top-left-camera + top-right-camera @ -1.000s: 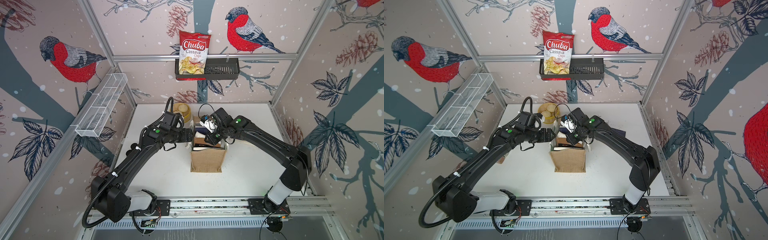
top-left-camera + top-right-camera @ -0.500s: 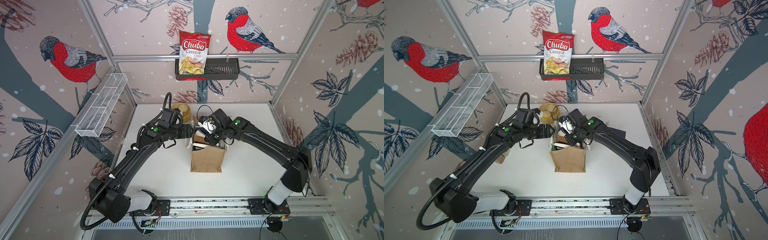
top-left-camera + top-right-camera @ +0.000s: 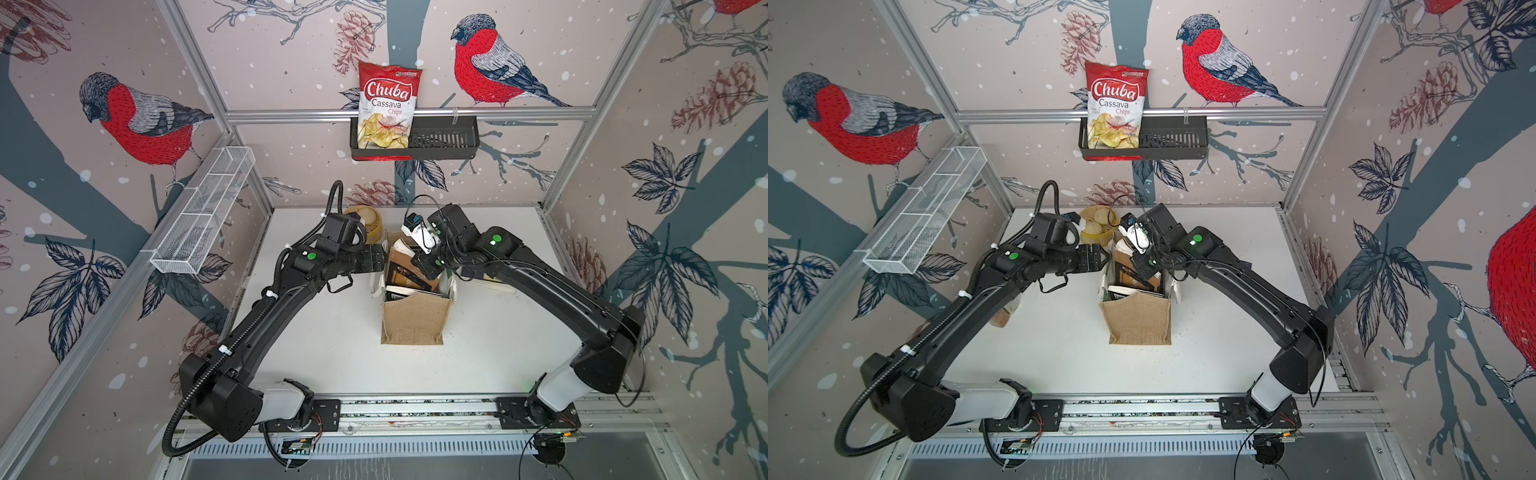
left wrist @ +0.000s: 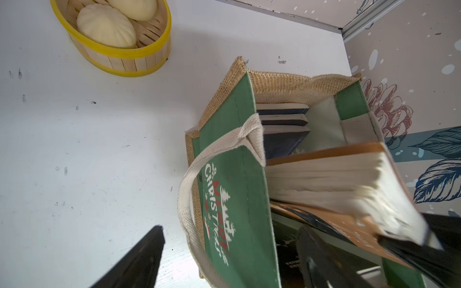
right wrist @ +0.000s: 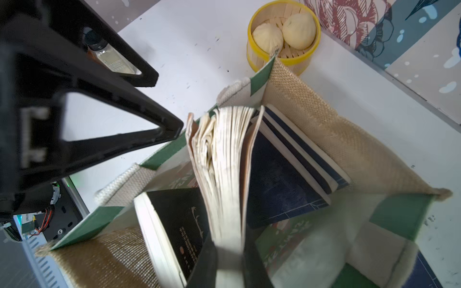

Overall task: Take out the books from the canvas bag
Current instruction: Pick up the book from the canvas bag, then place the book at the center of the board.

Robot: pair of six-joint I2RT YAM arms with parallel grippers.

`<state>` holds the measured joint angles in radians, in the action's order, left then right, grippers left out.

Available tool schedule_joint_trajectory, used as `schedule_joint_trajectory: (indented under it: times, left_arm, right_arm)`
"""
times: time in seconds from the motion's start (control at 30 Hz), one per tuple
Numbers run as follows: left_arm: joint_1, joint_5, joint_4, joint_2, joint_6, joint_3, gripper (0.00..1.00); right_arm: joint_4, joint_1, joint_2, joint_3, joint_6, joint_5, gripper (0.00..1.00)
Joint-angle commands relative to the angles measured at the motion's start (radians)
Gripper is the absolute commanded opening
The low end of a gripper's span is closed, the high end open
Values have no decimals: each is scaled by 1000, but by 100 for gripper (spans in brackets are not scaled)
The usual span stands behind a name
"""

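Jute canvas bag stood on the surface — 1 brown paperback inside, right fingers clenched on its edge; light, floppy, probably securer nearer the spine. Left fingers gaped astride the bag wall.

bullfinch wallpaper covers the walls between aluminium rails. a black rack hangs on the back rail, a white wire basket on a side wall. the counter is white.

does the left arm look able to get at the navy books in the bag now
Probably not yet. The left gripper is open astride the green wall of the canvas bag, and the brown book clamped in the right gripper stands between it and the navy books.
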<state>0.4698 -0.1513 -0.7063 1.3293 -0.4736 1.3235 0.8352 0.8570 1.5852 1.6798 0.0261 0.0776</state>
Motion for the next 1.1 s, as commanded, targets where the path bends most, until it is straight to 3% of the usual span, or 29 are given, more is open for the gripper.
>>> schedule_joint_trajectory:
  times: [0.0,0.33,0.63,0.83,1.07]
  left_arm:
    - [0,28,12,5,-1,16,85]
    - [0,101,37,-39,-69,-9,85]
    - [1,95,21,10,-45,52,84]
    - [1,84,28,31,-45,68,84]
    - [1,64,28,70,-39,101,84]
  right_arm:
    - [-21,1,-42,23,-33,-53,8]
    - [-48,-109,-103,158,-183,-77,8]
    - [-253,-352,-229,118,-366,86,5]
    - [-387,-534,-284,-5,-467,170,7]
    - [-698,-713,-348,-321,-624,211,7]
